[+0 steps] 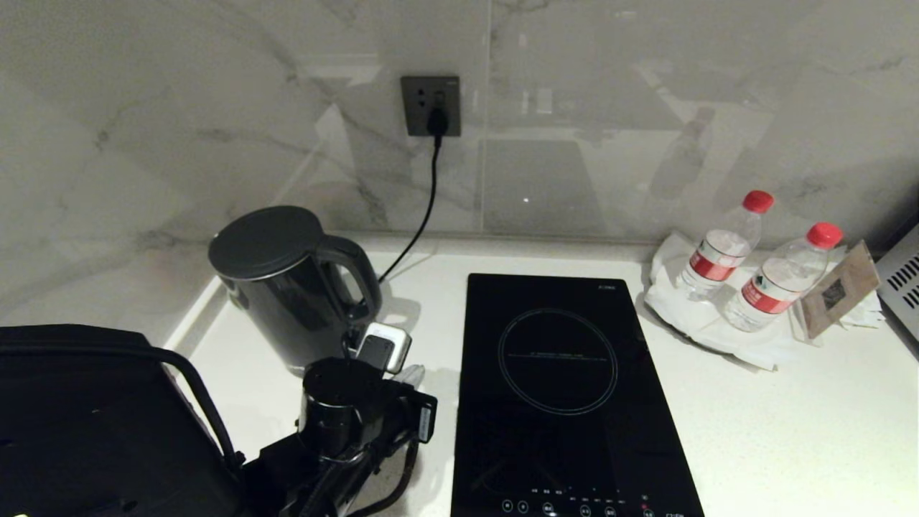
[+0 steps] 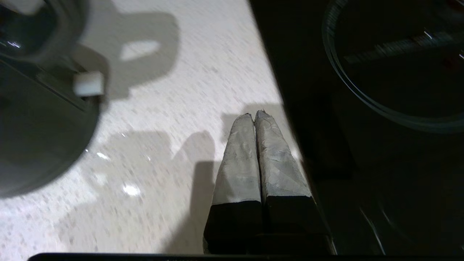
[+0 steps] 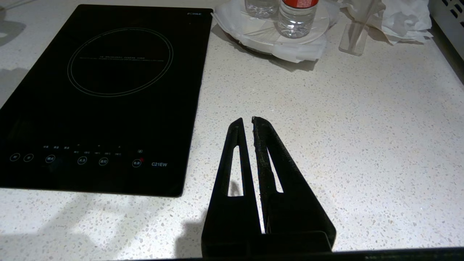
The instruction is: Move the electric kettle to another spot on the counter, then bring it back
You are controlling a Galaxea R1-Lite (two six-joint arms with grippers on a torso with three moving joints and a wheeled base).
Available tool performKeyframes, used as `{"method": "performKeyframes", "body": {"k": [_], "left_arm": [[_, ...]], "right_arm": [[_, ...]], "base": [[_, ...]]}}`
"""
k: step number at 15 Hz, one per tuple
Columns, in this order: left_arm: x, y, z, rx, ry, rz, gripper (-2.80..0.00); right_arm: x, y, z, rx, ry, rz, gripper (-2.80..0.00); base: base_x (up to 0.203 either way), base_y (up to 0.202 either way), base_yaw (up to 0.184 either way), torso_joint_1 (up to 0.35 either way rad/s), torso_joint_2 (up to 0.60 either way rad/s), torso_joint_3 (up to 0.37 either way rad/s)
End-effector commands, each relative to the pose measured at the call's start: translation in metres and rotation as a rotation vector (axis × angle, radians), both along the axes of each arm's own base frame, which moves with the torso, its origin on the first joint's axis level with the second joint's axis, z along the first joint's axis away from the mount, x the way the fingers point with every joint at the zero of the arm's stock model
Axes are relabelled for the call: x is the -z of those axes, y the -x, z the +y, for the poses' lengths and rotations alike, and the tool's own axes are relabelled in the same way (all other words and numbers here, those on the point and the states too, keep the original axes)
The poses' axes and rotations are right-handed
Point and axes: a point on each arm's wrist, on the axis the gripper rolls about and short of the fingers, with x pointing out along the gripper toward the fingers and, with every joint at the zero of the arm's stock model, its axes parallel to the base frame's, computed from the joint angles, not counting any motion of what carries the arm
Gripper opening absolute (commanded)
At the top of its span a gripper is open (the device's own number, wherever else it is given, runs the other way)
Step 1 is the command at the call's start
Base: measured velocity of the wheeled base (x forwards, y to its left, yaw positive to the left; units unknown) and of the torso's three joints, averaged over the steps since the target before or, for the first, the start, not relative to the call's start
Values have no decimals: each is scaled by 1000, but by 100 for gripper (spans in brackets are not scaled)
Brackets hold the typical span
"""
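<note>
electric kettle (image 1: 287, 287) | just beyond left gripper (image 2: 253, 117) | gripper together, empty

My head camera looks down at the counter (image 1: 790, 431) and wall. Both wrist cameras sit close above the worktop, facing along their fingers; all three views share the hob (image 1: 560, 388).
</note>
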Motion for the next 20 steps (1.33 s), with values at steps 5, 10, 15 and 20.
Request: {"method": "performKeyframes", "body": {"k": [5,10,15,20], "left_arm": [[12,-29,-11,-87,27,-60,-280],[18,-35,-9,-102,17,-51,-55],[23,-56,-6,-142,15,-70,0],[23,-68,0,-170,5,-87,0]], "right_arm": [[0,0,0,-1,1,0,-280],[0,0,0,-1,-1,0,-280],[0,0,0,-1,0,0,-280],[0,0,0,-1,-1,0,-280]], "base": [[0,0,0,0,0,0],[0,0,0,0,0,0],[0,0,0,0,0,0],[0,0,0,0,0,0]]}}
